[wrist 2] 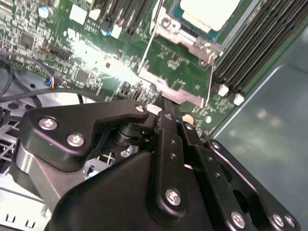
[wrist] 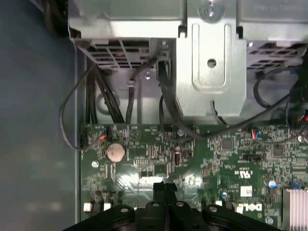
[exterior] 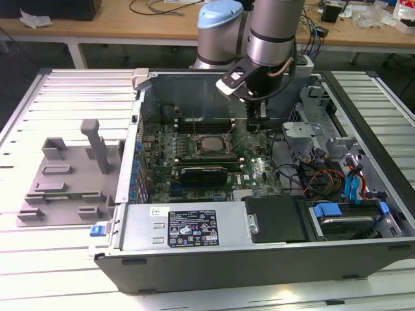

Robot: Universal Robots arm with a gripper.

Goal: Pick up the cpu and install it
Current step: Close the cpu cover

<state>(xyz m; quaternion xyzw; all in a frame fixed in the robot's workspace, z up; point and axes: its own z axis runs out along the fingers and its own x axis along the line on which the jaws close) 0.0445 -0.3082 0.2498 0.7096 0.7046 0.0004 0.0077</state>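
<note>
Cpu flat silvery square in metal socket frame; black tool pinched narrow, empty, near it.

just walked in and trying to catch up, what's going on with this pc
A robot arm is working inside an open computer case. The cpu already sits in the socket on the motherboard. The gripper hangs low over the board, to the exterior view's right of the socket, its fingers shut with nothing between them.
</note>
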